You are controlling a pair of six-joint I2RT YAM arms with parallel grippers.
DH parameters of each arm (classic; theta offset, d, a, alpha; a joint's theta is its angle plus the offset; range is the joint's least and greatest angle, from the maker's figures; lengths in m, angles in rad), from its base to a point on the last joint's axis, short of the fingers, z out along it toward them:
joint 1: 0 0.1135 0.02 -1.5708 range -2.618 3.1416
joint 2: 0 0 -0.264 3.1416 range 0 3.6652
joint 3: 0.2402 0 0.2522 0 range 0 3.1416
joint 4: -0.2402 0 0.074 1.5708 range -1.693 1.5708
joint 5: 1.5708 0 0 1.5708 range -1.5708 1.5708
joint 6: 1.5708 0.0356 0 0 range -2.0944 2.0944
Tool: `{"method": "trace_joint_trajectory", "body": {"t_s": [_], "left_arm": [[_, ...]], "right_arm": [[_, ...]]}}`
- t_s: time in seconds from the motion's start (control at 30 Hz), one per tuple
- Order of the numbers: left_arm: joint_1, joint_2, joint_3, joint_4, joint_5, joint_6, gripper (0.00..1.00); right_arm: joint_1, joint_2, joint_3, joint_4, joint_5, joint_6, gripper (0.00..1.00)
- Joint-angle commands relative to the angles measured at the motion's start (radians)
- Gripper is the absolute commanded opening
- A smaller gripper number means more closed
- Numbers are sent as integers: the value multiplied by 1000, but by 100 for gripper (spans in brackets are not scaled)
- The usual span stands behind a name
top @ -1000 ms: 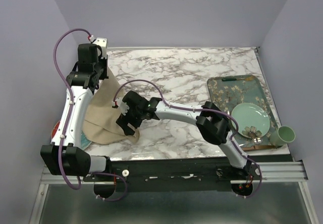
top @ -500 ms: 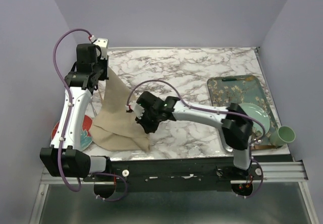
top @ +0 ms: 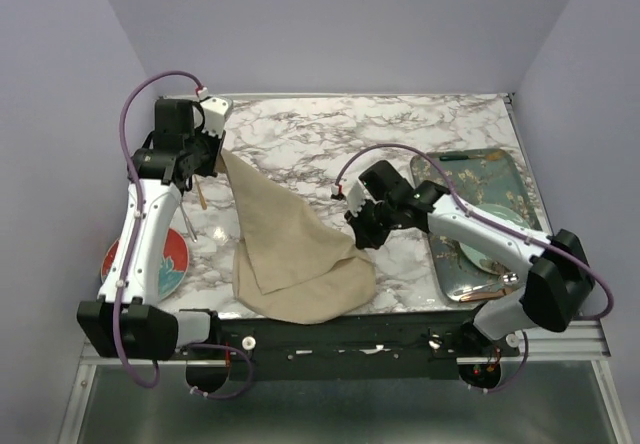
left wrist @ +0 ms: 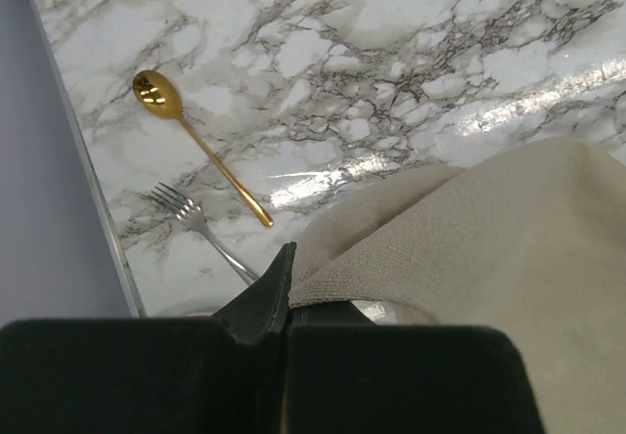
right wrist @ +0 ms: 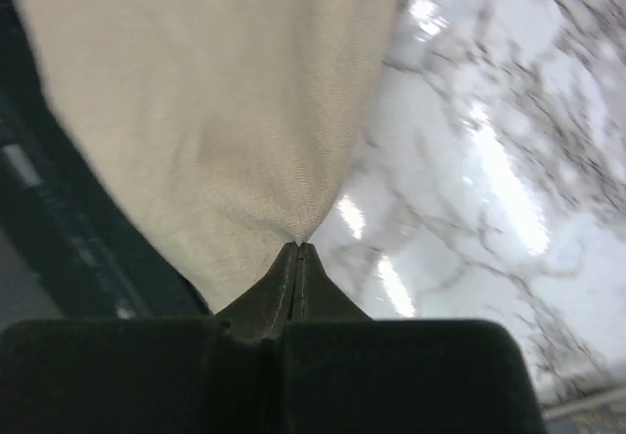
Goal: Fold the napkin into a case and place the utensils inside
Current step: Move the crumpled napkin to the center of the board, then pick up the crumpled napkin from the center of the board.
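The beige napkin is stretched between both grippers, and its lower part droops over the table's front edge. My left gripper is shut on the napkin's far-left corner, held above the table. My right gripper is shut on the napkin's right edge, with the cloth pinched at the fingertips. A gold spoon and a fork lie on the marble to the left of the cloth, also seen as the spoon and fork from above.
A red and teal plate sits at the front left beside the left arm. A floral tray lies at the right, partly under the right arm. The grey walls stand close on the left and right.
My right gripper shut on the napkin's edge and swung right, pulling the cloth out wide. The left gripper shifted slightly right, still holding its corner. The utensils came into view.
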Motion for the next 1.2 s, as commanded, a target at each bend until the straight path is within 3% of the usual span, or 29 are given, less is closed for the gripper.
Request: {"method": "trace_joint_trajectory", "body": {"t_s": [0.0, 0.13, 0.17, 0.27, 0.37, 0.63, 0.87, 1.17], "left_arm": [[-13, 175, 3, -1, 13, -33, 0], [-13, 312, 43, 47, 3, -110, 0], [-14, 338, 53, 50, 6, -129, 0], [-14, 427, 89, 53, 29, -156, 0], [-14, 478, 104, 58, 52, -179, 0], [-11, 530, 92, 67, 80, -185, 0], [-8, 547, 81, 73, 99, -185, 0], [-8, 562, 86, 82, 112, -194, 0]], "right_arm": [[-81, 124, 40, -29, 134, -91, 4], [-78, 137, 144, 2, 77, -93, 27], [-74, 140, 161, 13, 60, -90, 40], [-14, 172, 228, 46, 50, -96, 59], [70, 215, 261, 85, 43, -113, 65], [279, 335, 236, 255, 108, -323, 65], [348, 439, 278, 290, 108, -433, 58], [405, 539, 319, 310, 89, -481, 59]]}}
